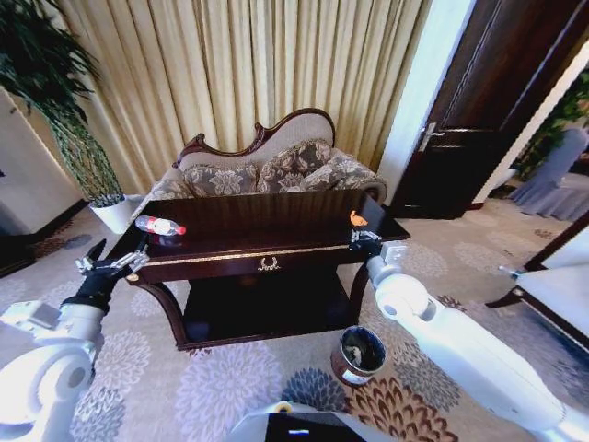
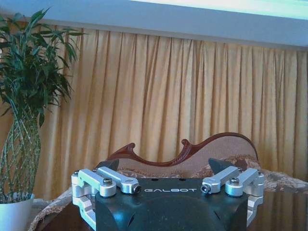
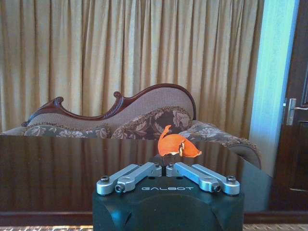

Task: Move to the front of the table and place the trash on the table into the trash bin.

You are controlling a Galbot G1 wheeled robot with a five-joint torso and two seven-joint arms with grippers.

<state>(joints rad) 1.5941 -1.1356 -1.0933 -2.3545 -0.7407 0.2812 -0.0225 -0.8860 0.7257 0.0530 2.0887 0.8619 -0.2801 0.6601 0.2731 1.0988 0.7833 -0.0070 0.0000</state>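
The dark wooden table (image 1: 276, 247) stands straight ahead. A clear bottle with a red label (image 1: 159, 226) lies on its left end. At the right end an orange scrap (image 1: 358, 218) sticks up from the tips of my right gripper (image 1: 363, 239). The right wrist view shows that gripper (image 3: 163, 161) shut on the lower edge of the orange scrap (image 3: 176, 146), just above the glossy tabletop (image 3: 57, 168). My left gripper (image 1: 115, 265) hangs open off the table's left corner, short of the bottle. The left wrist view shows the left gripper (image 2: 161, 168) with its jaws spread wide and nothing between them. The brown trash bin (image 1: 359, 354) stands on the carpet below the table's front right.
A patterned sofa (image 1: 267, 170) sits right behind the table, with curtains beyond it. A potted plant in a white pot (image 1: 115, 214) stands at the back left, a dark door (image 1: 479, 120) at the right. A chair edge (image 1: 543, 285) is at the far right. Open carpet lies in front.
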